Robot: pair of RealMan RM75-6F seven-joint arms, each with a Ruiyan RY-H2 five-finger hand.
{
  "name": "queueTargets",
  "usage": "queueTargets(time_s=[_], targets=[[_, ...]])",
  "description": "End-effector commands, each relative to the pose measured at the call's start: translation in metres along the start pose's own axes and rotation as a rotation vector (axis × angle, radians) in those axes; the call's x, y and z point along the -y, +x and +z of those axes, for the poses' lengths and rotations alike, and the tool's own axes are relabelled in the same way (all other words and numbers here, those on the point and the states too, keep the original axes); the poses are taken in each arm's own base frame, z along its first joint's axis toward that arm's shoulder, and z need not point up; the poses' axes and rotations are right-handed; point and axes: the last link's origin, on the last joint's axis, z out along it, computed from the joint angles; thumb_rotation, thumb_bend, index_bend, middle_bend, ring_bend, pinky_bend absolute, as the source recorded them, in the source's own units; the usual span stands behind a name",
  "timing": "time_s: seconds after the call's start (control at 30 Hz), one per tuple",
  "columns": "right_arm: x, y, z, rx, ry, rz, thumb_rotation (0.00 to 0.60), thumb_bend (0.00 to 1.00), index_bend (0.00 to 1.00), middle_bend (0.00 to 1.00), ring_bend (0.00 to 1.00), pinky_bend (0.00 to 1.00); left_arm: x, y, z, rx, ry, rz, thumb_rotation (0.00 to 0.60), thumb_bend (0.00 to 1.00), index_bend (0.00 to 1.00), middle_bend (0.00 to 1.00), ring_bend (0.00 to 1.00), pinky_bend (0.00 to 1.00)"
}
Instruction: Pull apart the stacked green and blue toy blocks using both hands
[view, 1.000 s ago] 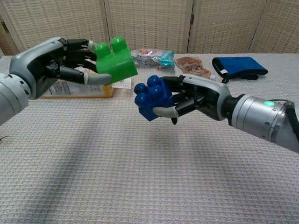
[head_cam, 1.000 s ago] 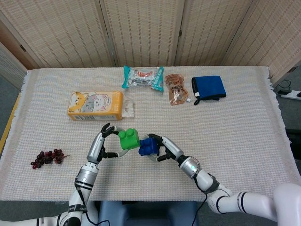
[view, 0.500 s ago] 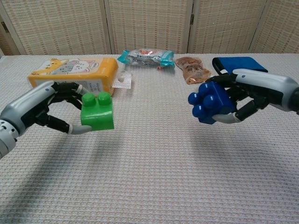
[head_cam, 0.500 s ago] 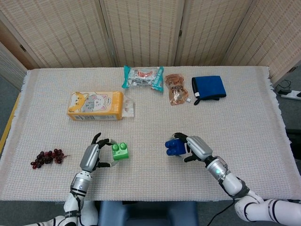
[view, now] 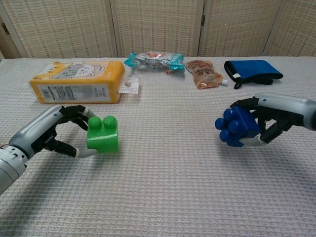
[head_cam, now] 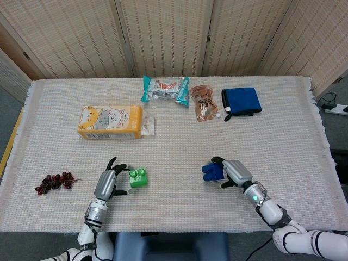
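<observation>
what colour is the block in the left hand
Green, held by the left hand; the chest view shows it best.

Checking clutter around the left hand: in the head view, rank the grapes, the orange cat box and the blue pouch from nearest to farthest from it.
From the left hand:
1. Grapes, outward on its left.
2. Orange cat box, behind it.
3. Blue pouch, far back right.

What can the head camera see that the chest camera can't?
Only the head view shows the grapes near the table's left edge, and the floor around the table. The chest view shows the label on the yellow box's side more clearly. Both show the left hand holding the green block, the right hand holding the blue block, the snack packets and the blue pouch.
</observation>
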Motion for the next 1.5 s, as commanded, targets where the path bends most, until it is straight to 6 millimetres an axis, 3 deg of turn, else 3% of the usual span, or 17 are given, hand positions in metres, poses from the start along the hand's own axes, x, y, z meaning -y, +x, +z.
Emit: queueTargets(time_s=[0.03,0.2,0.27,0.3,0.37,0.43,0.47,0.53,0.57,0.87,1.07,1.27,1.4,1.5], targets=[[0.000,-0.002,0.004,0.009,-0.011,-0.011,0.600,0.41,0.69,0.51,0.49,0.60,0.003,-0.002,0.004,0.004,0.010,-0.007,0.600,0.38,0.65,0.90,0.38,0.00],[0.000,-0.005,0.006,0.048,-0.022,-0.023,0.600,0.41,0.68,0.44,0.44,0.57,0.006,-0.004,0.008,0.006,0.020,-0.020,0.600,0.38,0.63,0.89,0.36,0.00],[0.001,-0.005,0.006,0.067,-0.020,-0.023,0.600,0.41,0.59,0.34,0.37,0.54,0.008,-0.005,0.009,0.025,0.022,-0.014,0.600,0.38,0.57,0.83,0.32,0.00],[0.002,-0.006,0.005,0.084,-0.019,-0.021,0.600,0.41,0.51,0.28,0.32,0.51,0.010,-0.005,0.009,0.046,0.022,-0.012,0.600,0.38,0.51,0.76,0.27,0.00],[0.002,-0.005,0.004,0.108,-0.017,-0.023,0.600,0.41,0.25,0.11,0.18,0.44,0.012,-0.006,0.010,0.090,0.024,-0.009,0.600,0.37,0.38,0.57,0.17,0.00],[0.004,-0.003,0.004,0.121,-0.010,-0.026,0.600,0.41,0.07,0.02,0.08,0.39,0.012,-0.006,0.010,0.147,0.025,-0.018,0.600,0.31,0.21,0.32,0.05,0.00],[0.004,-0.001,0.004,0.124,-0.007,-0.027,0.600,0.41,0.01,0.00,0.04,0.35,0.012,-0.006,0.010,0.175,0.027,-0.018,0.600,0.29,0.15,0.23,0.02,0.00],[0.006,0.001,0.003,0.125,0.001,-0.034,0.600,0.41,0.00,0.00,0.01,0.31,0.012,-0.004,0.010,0.195,0.027,-0.021,0.600,0.25,0.04,0.06,0.00,0.00],[0.006,0.003,0.002,0.125,0.005,-0.038,0.600,0.41,0.00,0.00,0.00,0.28,0.011,-0.003,0.011,0.198,0.026,-0.023,0.600,0.25,0.01,0.02,0.00,0.00],[0.018,0.024,-0.016,0.124,0.047,-0.043,0.600,0.41,0.00,0.00,0.00,0.17,-0.009,0.017,0.017,0.112,-0.058,-0.073,0.600,0.24,0.00,0.00,0.00,0.00],[0.011,0.050,-0.050,0.026,0.086,-0.218,0.600,0.41,0.00,0.00,0.00,0.06,-0.024,0.060,0.009,0.075,-0.151,0.052,0.600,0.24,0.00,0.00,0.00,0.00],[-0.009,0.062,-0.102,-0.209,0.004,-0.450,0.600,0.41,0.00,0.00,0.00,0.01,-0.017,0.115,-0.029,0.033,-0.171,0.237,0.600,0.24,0.00,0.00,0.00,0.00],[-0.022,0.059,-0.132,-0.312,-0.130,-0.449,0.600,0.41,0.00,0.00,0.00,0.00,0.013,0.154,-0.069,0.048,-0.157,0.455,0.600,0.25,0.00,0.00,0.00,0.00],[-0.032,0.055,-0.148,-0.399,-0.197,-0.482,0.600,0.41,0.00,0.00,0.00,0.00,0.030,0.171,-0.103,0.006,-0.083,0.601,0.600,0.25,0.00,0.00,0.00,0.00]])
